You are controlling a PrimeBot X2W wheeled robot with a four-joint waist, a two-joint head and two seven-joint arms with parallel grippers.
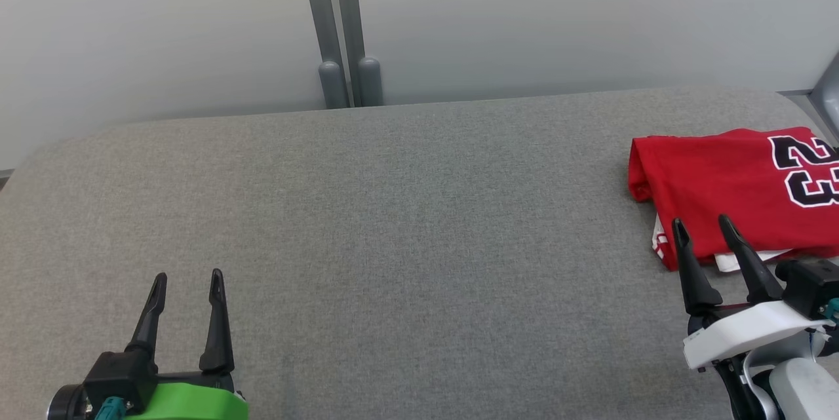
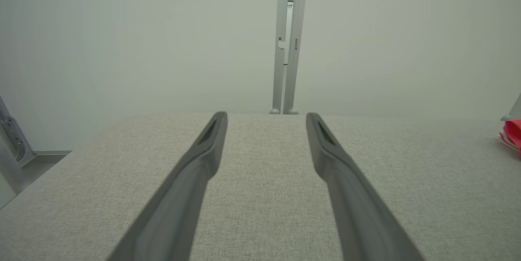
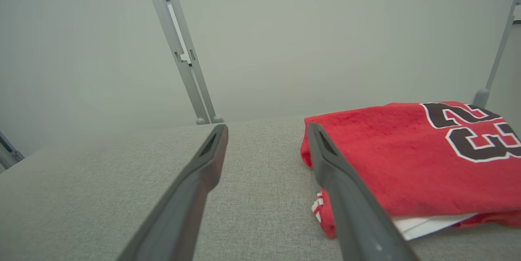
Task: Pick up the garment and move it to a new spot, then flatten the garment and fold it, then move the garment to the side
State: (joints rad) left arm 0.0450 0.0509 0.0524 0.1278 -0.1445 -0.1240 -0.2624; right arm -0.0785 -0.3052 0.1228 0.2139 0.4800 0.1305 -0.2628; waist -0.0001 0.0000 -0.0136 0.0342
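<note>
A grey fabric-covered tabletop (image 1: 393,230) with a woven texture spans the head view from side to side, its far corners rounded. Behind it stand pale, matte partition panels (image 1: 164,27), off-white with a faint greenish cast in the wrist views. Two slim grey posts (image 1: 369,82) rise side by side where the panels meet (the left wrist view shows a narrow gap between them), each ending in a rounded foot at the table's far edge. Another grey post (image 1: 829,95) leans in at the far right corner. Past the table's left end, the left wrist view shows a grey metal bracket (image 2: 12,134) and a strip of grey floor (image 2: 47,163). The light is soft and even.
</note>
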